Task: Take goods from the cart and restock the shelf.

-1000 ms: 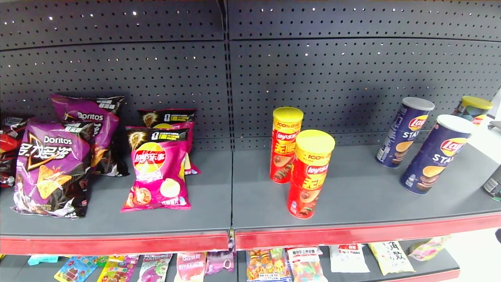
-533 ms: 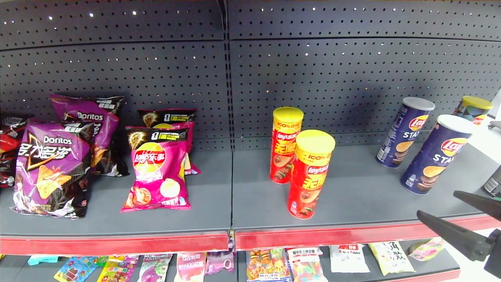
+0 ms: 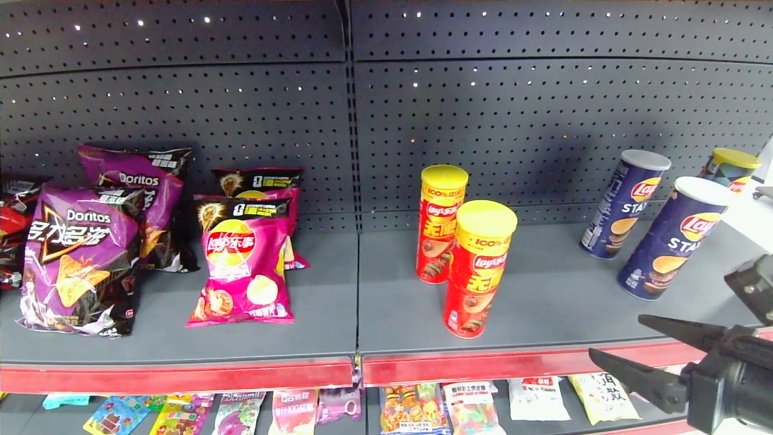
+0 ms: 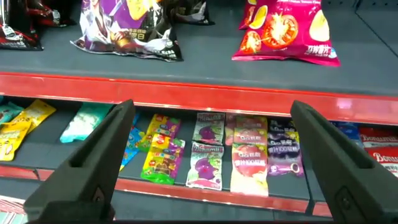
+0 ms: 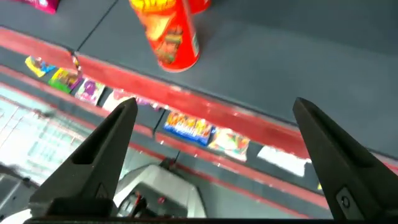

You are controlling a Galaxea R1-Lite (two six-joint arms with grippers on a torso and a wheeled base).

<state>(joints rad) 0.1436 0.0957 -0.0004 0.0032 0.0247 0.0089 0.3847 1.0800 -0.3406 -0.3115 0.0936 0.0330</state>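
The right gripper (image 3: 616, 336) has its two black fingers spread wide with nothing between them. It hangs at the near right, just in front of the red front edge of the shelf (image 3: 543, 302), nearer than the two blue canisters (image 3: 670, 241). The left gripper (image 4: 212, 107) is spread and empty too. It faces the red edge at the shelf's left part, and the candy packets (image 4: 205, 155) of the lower shelf show between its fingers. On the grey board, two red canisters (image 3: 477, 272) stand upright near the middle, one behind the other. Left of them lean two pink chip bags (image 3: 241, 266), and farther left the purple chip bags (image 3: 78, 260).
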